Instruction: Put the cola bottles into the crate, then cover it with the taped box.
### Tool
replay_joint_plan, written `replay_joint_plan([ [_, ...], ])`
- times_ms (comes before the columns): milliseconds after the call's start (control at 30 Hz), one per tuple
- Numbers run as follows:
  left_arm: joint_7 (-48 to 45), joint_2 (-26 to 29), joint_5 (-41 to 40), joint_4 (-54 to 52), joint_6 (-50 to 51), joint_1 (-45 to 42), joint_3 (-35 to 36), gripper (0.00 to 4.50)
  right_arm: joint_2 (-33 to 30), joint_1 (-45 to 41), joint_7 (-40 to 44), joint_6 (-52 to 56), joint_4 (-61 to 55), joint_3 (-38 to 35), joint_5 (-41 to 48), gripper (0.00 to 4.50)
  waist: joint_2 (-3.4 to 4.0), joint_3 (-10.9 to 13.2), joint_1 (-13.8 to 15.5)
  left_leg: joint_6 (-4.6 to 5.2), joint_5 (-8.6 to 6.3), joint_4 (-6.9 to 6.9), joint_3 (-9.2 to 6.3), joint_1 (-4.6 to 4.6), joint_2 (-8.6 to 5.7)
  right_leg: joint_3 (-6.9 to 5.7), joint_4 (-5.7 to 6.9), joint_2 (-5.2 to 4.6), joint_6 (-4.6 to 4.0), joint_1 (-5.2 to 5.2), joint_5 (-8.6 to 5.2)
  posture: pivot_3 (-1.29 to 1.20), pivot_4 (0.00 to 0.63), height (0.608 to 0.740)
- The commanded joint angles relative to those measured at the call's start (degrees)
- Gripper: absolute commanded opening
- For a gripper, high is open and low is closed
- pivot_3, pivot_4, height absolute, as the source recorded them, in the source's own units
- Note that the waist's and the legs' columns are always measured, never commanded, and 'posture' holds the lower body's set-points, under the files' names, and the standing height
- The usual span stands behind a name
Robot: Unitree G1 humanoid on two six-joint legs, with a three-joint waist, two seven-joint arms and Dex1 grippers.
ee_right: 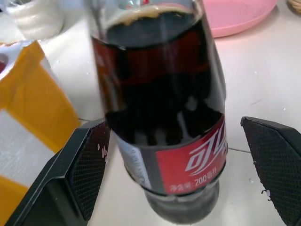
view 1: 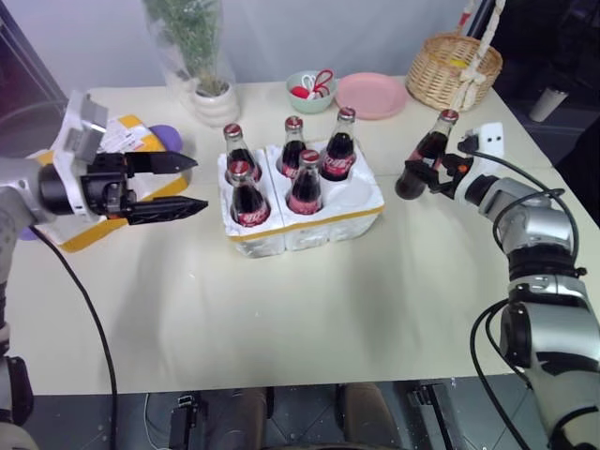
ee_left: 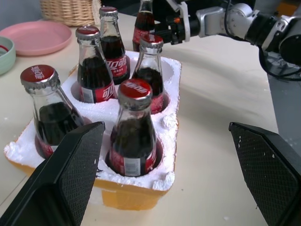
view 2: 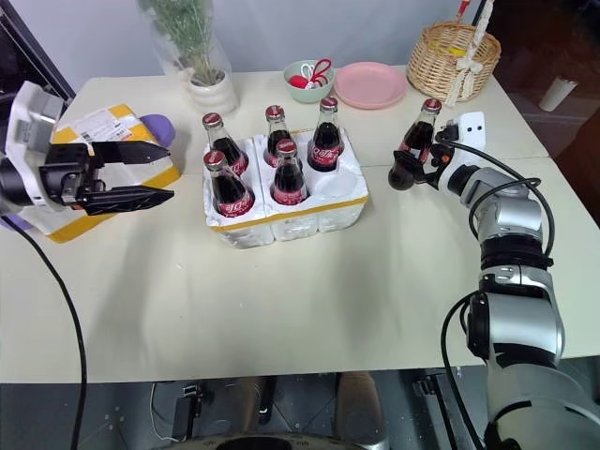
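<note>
Foam crate (view 1: 361,212), table centre: five cola bottles (view 1: 307,183) seated, one well empty at its 3 o'clock corner. Sixth bottle (view 1: 428,155) stands at 2 o'clock of the crate, between the spread fingers of the right gripper (view 1: 419,178), not yet pinched. Left gripper (view 1: 173,186), fingers spread, empty, at 9 o'clock. Taped box (view 1: 131,139) behind it, unplaced. Remaining: last bottle, then cover.

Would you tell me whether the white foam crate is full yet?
Not full: the white foam crate holds five glass cola bottles; its near-right well is empty.
</note>
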Motion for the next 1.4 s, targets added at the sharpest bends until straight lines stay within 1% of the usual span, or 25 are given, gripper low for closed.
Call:
replay_joint_plan([
  [33, 0.8, 0.4, 0.0, -1.3, -1.1, -0.1, 2.2, 4.42, 0.0, -2.3, 1.1, -2.3, 2.1, -1.7, -0.1, 4.5, 0.0, 0.0, 0.0, 0.0, 0.0, 0.0, 0.0, 0.0, 0.0, 0.0, 0.0, 0.0, 0.0, 0.0, 0.0, 0.0, 0.15, 0.737],
  [133, 1.2, 0.2, -0.1, -1.5, -1.1, -0.3, 2.1, 4.5, 0.4, -2.3, 2.0, -3.1, 2.1, -2.6, 0.7, 3.68, 0.0, 0.0, 0.0, 0.0, 0.0, 0.01, 0.0, 0.0, 0.0, 0.0, 0.0, 0.0, 0.0, 0.0, 0.0, 0.0, 0.15, 0.737],
  [200, 1.4, 0.2, -0.2, -1.5, -1.2, -0.4, 2.0, 4.5, 0.5, -2.2, 2.5, -3.2, 1.4, -3.0, 1.0, 2.75, 0.0, 0.0, 0.0, 0.0, 0.0, 0.01, 0.0, 0.0, 0.0, 0.0, 0.01, 0.0, 0.0, 0.01, 0.0, 0.0, 0.15, 0.737],
  [333, 1.7, -0.5, 0.3, -1.0, -1.7, -0.9, 1.3, 4.5, 0.4, -1.2, 3.6, -5.4, -2.2, -2.9, 0.7, 2.73, 0.07, 0.0, -0.1, -0.01, 0.0, 0.0, 0.0, 0.0, 0.0, 0.0, 0.02, 0.0, 0.0, -0.01, 0.0, 0.0, 0.15, 0.737],
  [533, 1.7, -0.9, 0.6, -0.1, -2.0, -1.2, 1.0, 4.5, -0.9, -0.4, 4.4, -4.7, -9.8, -5.5, 3.3, 2.73, 0.31, 0.2, -0.1, -0.03, 0.02, 0.0, 0.01, -0.02, -0.01, 0.02, 0.04, 0.0, 0.0, -0.05, 0.0, 0.0, 0.15, 0.737],
  [633, 1.1, -0.5, 0.7, 0.2, -2.2, -0.2, 1.3, 4.5, -1.8, 0.0, 5.7, 0.6, -18.4, -7.4, 7.5, 2.73, 0.39, 0.2, -0.1, -0.03, 0.02, 0.0, 0.01, -0.04, -0.01, 0.03, 0.05, -0.01, 0.0, -0.08, 0.0, 0.0, 0.15, 0.737],
  [767, 0.9, -0.2, 1.3, 0.5, -2.8, 1.0, 1.8, 4.5, -2.1, 1.5, 6.8, 11.8, -33.4, -8.1, 15.0, 2.73, 0.41, 0.2, -0.2, -0.03, 0.02, -0.02, 0.01, -0.04, 0.0, 0.04, 0.08, 0.0, 0.0, -0.12, 0.0, 0.0, 0.15, 0.737],
  [900, 1.0, -0.6, 1.9, 0.6, -3.5, 1.6, 1.5, 4.5, -1.7, 3.2, 7.1, 20.2, -44.8, -5.6, 19.5, 2.73, 0.4, 0.2, 0.0, -0.03, 0.02, 0.03, 0.0, -0.04, 0.01, 0.04, 0.11, 0.02, 0.0, -0.11, 0.0, 0.0, 0.15, 0.737],
  [1000, 1.3, -1.1, 2.1, 0.4, -3.7, 1.5, 1.1, 4.5, -0.8, 4.4, 7.1, 23.7, -50.4, -2.2, 20.5, 2.73, 0.4, 0.2, 0.1, -0.03, 0.02, 0.06, 0.0, -0.04, 0.01, 0.04, 0.11, 0.01, 0.0, -0.09, 0.0, 0.0, 0.15, 0.737],
  [1133, 1.6, -1.6, 2.4, 0.1, -3.9, 1.3, 0.9, 4.5, -0.2, 6.3, 7.9, 24.7, -52.9, 1.9, 19.4, 2.73, 0.4, 0.2, 0.2, -0.03, 0.02, 0.07, 0.01, -0.05, 0.0, 0.04, 0.12, 0.0, 0.0, -0.1, 0.0, 0.0, 0.15, 0.737],
  [1233, 1.7, -1.8, 2.5, -0.2, -3.9, 1.6, 1.3, 4.5, -0.4, 7.7, 8.4, 23.9, -51.8, 4.6, 17.3, 2.73, 0.39, 0.2, 0.3, -0.03, 0.02, 0.1, 0.0, -0.06, -0.01, 0.04, 0.12, -0.01, 0.01, -0.09, 0.0, 0.0, 0.15, 0.737],
  [1400, 2.1, -1.8, 2.4, -0.7, -4.0, 2.2, 1.8, 4.5, -0.1, 8.5, 8.7, 21.2, -49.2, 7.2, 13.9, 2.73, 0.35, 0.2, 0.1, -0.03, 0.02, 0.08, 0.0, -0.04, 0.0, 0.04, 0.13, 0.01, 0.01, -0.09, 0.0, 0.0, 0.15, 0.737],
])
